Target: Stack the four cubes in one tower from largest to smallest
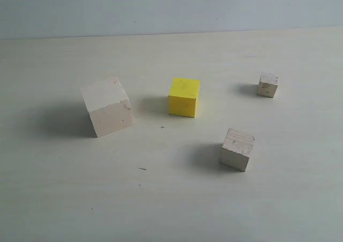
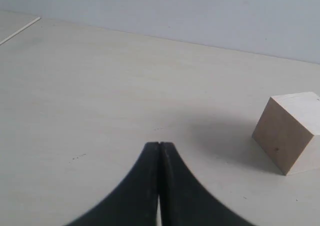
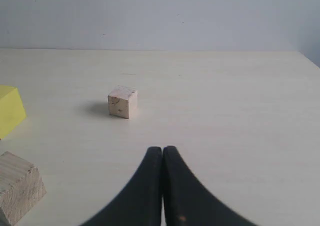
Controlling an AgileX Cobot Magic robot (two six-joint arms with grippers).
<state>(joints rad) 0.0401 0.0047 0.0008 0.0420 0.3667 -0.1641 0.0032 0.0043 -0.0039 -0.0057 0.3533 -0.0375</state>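
Both pincers show only in their wrist views. The left gripper (image 2: 159,151) has its fingers pressed together on nothing. The large cube (image 1: 107,107), cut off at that picture's edge, sits beyond the tips, apart. The right gripper (image 3: 162,153), likewise closed and empty, faces the small cube (image 1: 267,84) ahead; the yellow cube (image 1: 184,97) and the medium cube (image 1: 237,149) are cropped there. On the table (image 1: 161,210) all four stand separately: large left, yellow middle, small far right, medium near right.
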